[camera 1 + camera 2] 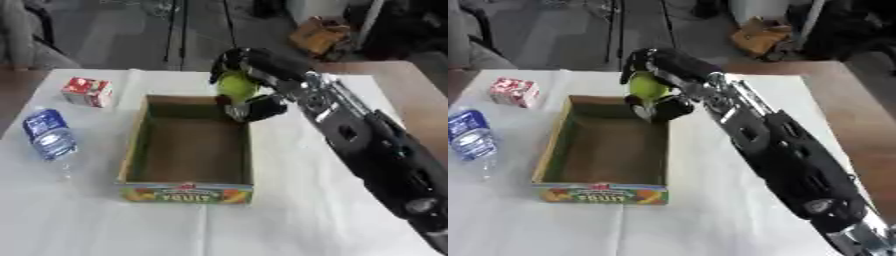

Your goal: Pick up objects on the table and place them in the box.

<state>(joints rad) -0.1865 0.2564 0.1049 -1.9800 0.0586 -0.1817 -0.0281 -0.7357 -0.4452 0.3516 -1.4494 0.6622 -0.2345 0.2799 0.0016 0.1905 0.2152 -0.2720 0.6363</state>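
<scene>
In the left eye view, the right robot hand (249,82), upper centre, curls around a green tennis ball (236,85) above the box (138,145) far rim, poised for dropping. In the right eye view, a carton (514,91) and bottle (470,134) wait on the bench (710,210), left.

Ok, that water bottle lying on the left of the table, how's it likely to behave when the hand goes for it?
The water bottle lies on its side on the white cloth, so a nudge would probably roll it. Its clear plastic looks smooth, perhaps slippery. It appears small, likely light.
</scene>
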